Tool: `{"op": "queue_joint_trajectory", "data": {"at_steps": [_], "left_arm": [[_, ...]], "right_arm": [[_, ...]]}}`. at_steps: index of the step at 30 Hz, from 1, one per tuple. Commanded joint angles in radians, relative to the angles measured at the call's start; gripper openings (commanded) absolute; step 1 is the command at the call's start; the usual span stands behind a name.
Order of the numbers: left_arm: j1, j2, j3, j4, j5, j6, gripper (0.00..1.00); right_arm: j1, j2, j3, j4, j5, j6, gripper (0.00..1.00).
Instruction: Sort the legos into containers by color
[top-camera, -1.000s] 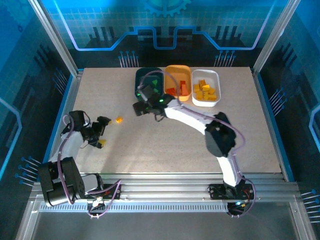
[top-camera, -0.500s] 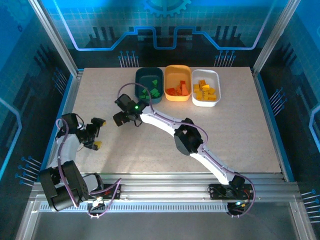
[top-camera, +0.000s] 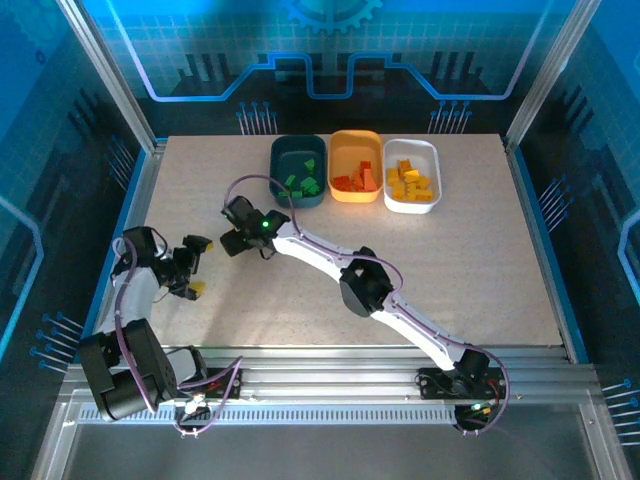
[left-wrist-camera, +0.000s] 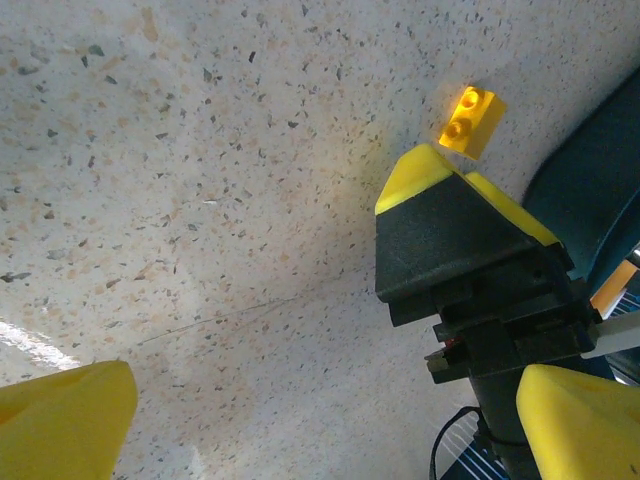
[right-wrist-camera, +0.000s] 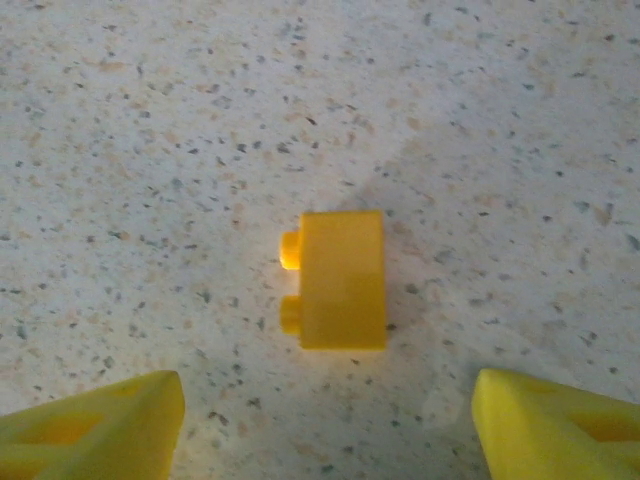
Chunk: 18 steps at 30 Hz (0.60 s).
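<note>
One yellow-orange lego (right-wrist-camera: 340, 280) lies on its side on the speckled table, just ahead of my right gripper (right-wrist-camera: 325, 425), centred on the gap. That gripper is open, its yellow fingertips (right-wrist-camera: 100, 420) well clear of the brick on both sides. From above, the right gripper (top-camera: 231, 242) covers the brick at mid-left. My left gripper (top-camera: 196, 265) stands open and empty a little to the left; its wrist view shows the same lego (left-wrist-camera: 470, 118) beyond the right gripper's black-and-yellow finger (left-wrist-camera: 450, 230). At the back stand the teal bin (top-camera: 298, 140), the orange bin (top-camera: 352, 150) and the white bin (top-camera: 425, 155).
Green legos (top-camera: 303, 183) lie in the teal bin, red-orange ones (top-camera: 358, 180) in the orange bin, yellow-orange ones (top-camera: 410, 183) in the white bin. The right arm (top-camera: 330, 262) stretches diagonally across the table's middle. Metal rails edge the table.
The right arm has swung left from the bins and come down over the loose yellow-orange lego, its jaws narrowing a little. The left gripper shifted slightly left and stayed open.
</note>
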<state>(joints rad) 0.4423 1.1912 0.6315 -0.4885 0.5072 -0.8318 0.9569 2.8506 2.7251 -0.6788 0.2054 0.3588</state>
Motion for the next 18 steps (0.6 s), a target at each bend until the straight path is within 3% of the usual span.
{"op": "queue_joint_trajectory", "data": {"at_steps": [1,7,12,18], "left_arm": [[0.007,0.016,-0.019,0.019,0.039,0.003,0.99],[0.007,0.029,-0.014,0.024,0.053,-0.003,0.99],[0.008,0.024,-0.016,0.025,0.049,-0.007,0.99],[0.007,0.025,-0.013,0.028,0.053,-0.011,0.99]], "right_arm": [[0.028,0.052,0.011,-0.015,-0.055,-0.012,0.77],[0.012,0.066,0.011,0.039,-0.068,0.000,0.77],[-0.005,0.094,0.016,0.068,-0.121,0.045,0.57],[0.008,0.107,0.022,0.087,-0.087,0.017,0.49]]}}
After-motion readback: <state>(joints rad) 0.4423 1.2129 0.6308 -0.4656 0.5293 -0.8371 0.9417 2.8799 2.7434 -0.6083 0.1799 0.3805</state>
